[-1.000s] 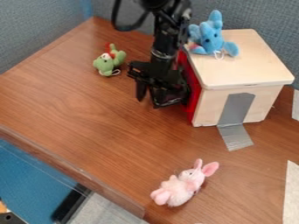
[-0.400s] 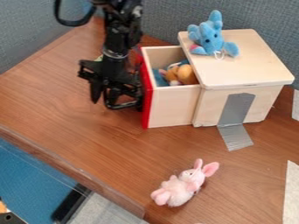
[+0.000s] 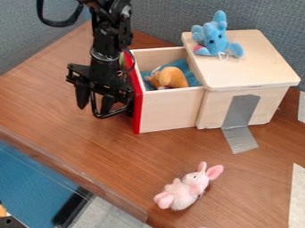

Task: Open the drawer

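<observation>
The gripper (image 3: 94, 107) hangs at the left of the wooden box (image 3: 253, 67), its two fingers apart and pointing down. Right beside it is the red front (image 3: 138, 111) of the drawer (image 3: 171, 109), which stands pulled out to the left of the box. An orange-brown plush toy (image 3: 170, 78) lies inside on blue cloth (image 3: 190, 75). A black loop hangs at the gripper's right finger, near the red front; where it attaches, I cannot tell.
A blue plush toy (image 3: 215, 38) sits on the box top. Grey tape (image 3: 241, 111) runs from the box side to the table (image 3: 77, 138). A pink plush rabbit (image 3: 186, 188) lies near the front. Grey partitions stand behind.
The gripper has moved left, and the drawer's red front has come out with it. The inside of the drawer and the toy in it have come into view.
</observation>
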Controlling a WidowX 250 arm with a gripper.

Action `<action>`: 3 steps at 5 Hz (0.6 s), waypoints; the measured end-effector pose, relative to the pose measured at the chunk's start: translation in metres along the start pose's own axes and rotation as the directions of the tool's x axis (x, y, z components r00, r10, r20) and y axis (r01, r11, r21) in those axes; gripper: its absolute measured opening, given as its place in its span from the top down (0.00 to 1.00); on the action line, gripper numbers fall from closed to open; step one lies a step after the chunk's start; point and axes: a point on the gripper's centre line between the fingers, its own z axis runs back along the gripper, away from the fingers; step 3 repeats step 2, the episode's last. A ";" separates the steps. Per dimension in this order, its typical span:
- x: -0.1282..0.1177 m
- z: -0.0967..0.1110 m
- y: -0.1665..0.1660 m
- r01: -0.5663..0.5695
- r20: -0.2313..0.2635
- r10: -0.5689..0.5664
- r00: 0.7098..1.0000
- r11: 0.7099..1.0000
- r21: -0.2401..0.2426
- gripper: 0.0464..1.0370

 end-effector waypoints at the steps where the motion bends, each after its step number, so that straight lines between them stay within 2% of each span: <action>1: 0.005 0.020 0.000 0.031 0.051 -0.031 0.998 1.000 -0.003 0.06; 2: 0.016 0.049 0.001 0.102 0.143 -0.101 0.985 0.995 -0.002 0.03; 3: 0.016 0.049 0.001 0.102 0.143 -0.101 0.985 0.995 -0.002 0.03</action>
